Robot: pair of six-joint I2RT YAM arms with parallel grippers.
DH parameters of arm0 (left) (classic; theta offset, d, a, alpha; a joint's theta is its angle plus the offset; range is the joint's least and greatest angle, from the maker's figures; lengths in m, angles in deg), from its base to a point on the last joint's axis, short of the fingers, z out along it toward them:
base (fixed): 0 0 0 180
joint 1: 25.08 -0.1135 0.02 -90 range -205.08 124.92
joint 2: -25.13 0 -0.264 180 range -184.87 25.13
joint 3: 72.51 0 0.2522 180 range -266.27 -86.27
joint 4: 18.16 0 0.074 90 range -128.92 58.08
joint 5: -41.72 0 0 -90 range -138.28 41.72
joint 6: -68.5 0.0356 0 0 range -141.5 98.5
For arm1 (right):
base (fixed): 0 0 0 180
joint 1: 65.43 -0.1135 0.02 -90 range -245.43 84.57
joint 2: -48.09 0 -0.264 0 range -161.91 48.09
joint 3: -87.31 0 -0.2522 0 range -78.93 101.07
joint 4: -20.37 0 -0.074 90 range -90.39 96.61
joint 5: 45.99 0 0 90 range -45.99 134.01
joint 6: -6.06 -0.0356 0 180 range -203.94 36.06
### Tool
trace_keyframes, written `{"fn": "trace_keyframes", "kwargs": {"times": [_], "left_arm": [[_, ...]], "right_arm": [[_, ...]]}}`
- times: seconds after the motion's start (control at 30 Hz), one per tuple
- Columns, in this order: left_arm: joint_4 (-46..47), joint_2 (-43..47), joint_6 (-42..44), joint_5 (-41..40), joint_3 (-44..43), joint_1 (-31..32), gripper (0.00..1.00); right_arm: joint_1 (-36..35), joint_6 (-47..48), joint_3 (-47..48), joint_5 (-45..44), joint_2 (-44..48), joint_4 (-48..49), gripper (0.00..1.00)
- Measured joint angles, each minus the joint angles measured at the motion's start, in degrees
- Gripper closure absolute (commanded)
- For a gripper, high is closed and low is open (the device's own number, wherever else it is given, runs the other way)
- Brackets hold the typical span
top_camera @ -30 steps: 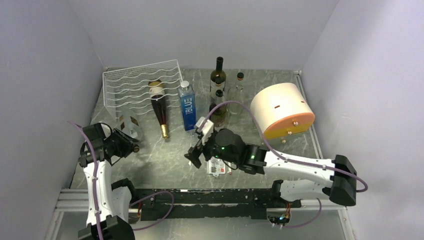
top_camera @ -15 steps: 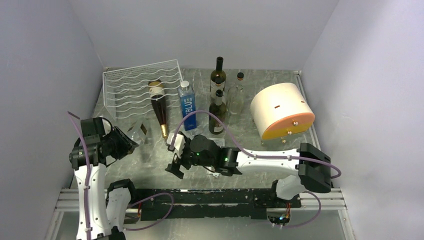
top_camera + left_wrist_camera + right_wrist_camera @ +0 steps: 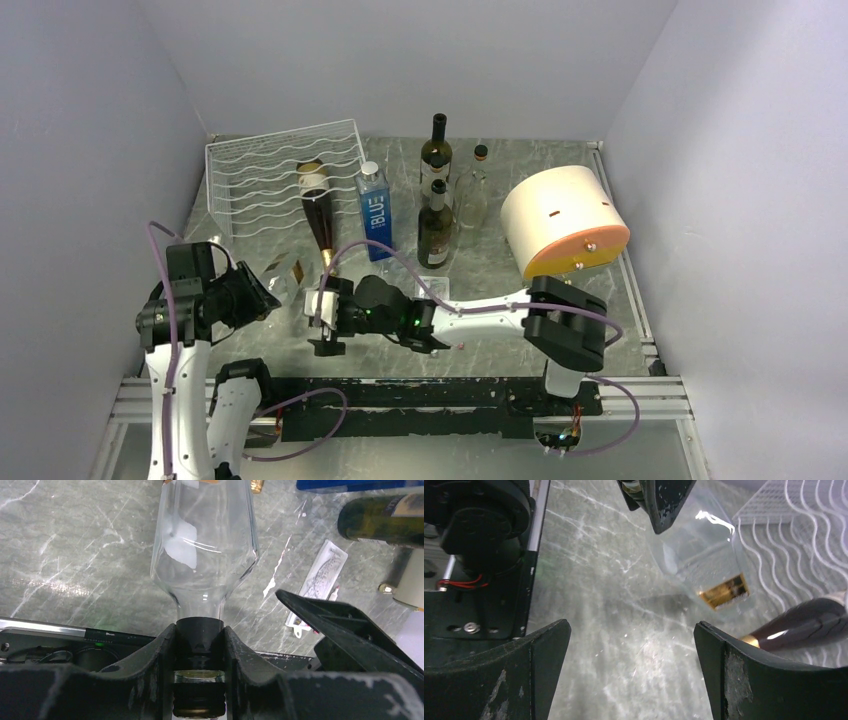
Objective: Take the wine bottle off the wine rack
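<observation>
White wire wine rack (image 3: 270,175) sits back left, with a dark bottle (image 3: 320,212) lying at its right end, base apparently on the wires, neck sticking out the front. Clear wine bottle (image 3: 205,545) with gold label looks empty and is already off the rack, just in front of it and tilted over the table, so removal looks mostly done; what's left is passing it to the right gripper, then setting it down and letting go. Left gripper (image 3: 200,630) is clamped on its black-capped neck; right gripper (image 3: 631,630) is spread wide, holding nothing, near the bottle but apart.
</observation>
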Motion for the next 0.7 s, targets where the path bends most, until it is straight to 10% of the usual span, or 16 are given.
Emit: {"fn": "trace_keyframes", "kwargs": {"times": [0.7], "left_arm": [[-2.08,2.86,1.99,0.59,-1.7,4.22,0.93]], "right_arm": [[2.54,19.89,11.37,0.9,-15.17,8.81,0.02]]}}
